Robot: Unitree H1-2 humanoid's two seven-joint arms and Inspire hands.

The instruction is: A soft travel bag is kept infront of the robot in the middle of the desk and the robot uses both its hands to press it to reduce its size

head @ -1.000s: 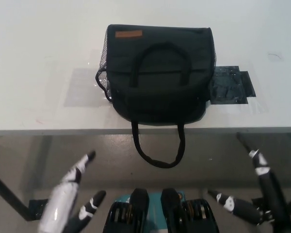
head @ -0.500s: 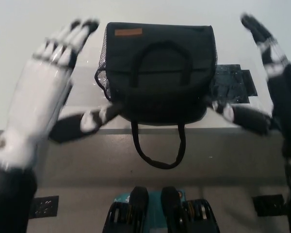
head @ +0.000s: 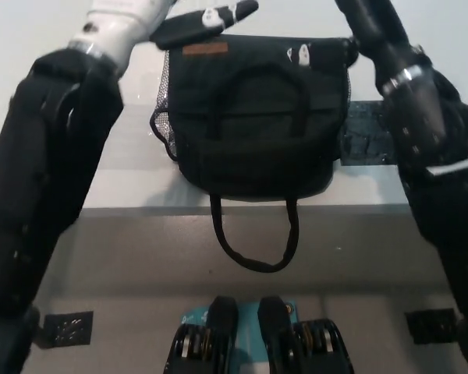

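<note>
Soft black travel bag [head: 253,125] sits at centre of the white table [head: 54,47], near its front edge; one carry strap [head: 253,249] hangs over that edge, the other handle lies flat on the bag's top. Bag looks full height, not yet compressed.

Left hand [head: 152,19], white, is at upper left of the frame, reaching over the bag's far left corner. Its fingers [head: 218,15] are extended, holding nothing, raised well above the bag, with only the thumb in view.

Right hand [head: 351,31], black, enters at upper right; most of it is cut off by the frame top. One fingertip shows by the bag's rear right; finger state cannot be told.

Judgement: approach step, both hands positioned over the bag's rear. Next move calls for pressing down evenly with both palms so the bag flattens without sliding toward the table edge.
</note>
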